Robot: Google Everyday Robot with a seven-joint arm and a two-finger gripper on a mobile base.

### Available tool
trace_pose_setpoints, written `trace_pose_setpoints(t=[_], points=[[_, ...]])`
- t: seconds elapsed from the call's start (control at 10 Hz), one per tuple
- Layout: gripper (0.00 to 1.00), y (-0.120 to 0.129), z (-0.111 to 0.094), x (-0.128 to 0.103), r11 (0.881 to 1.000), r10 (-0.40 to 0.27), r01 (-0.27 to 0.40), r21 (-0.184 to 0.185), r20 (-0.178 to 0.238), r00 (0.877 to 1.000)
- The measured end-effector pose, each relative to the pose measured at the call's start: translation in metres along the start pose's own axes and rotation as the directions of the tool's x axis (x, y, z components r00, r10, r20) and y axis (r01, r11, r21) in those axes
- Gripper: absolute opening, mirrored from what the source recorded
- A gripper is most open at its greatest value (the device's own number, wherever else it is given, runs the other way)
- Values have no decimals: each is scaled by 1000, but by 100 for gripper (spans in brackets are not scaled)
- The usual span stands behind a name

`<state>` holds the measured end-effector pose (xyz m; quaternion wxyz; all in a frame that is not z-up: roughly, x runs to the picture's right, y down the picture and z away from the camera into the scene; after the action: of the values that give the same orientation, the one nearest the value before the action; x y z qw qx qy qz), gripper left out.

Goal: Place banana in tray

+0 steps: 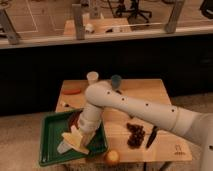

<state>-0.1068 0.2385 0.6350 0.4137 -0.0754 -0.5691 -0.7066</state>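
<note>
The green tray [50, 150] lies at the table's front left corner. The pale yellow banana [75, 141] is over the middle of the tray, slanting, well above its floor. My gripper [84, 133] is at the end of the white arm, straight above the banana, and is shut on it. A flat whitish piece [63, 147] lies in the tray under the banana's left end. The red bowl [75, 118] sits at the tray's back and is mostly hidden behind the arm.
A round orange fruit [112, 157] sits at the table's front edge, right of the tray. Dark grapes [135, 136] and a black knife [151, 136] lie to the right. A white cup [92, 77], a blue cup [116, 81] and a flat red piece [71, 91] stand at the back.
</note>
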Motion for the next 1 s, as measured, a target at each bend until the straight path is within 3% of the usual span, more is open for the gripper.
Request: trace_pose_setpoints(t=[0.5,0.7,1.0], points=[[0,24,4,-9,999,-30,28,-34,-53,998],[0,36,-3,-19,999,-11,8,-46,-80,997],[0,66,-12,-42,996,71,-76,-38,-132,989]])
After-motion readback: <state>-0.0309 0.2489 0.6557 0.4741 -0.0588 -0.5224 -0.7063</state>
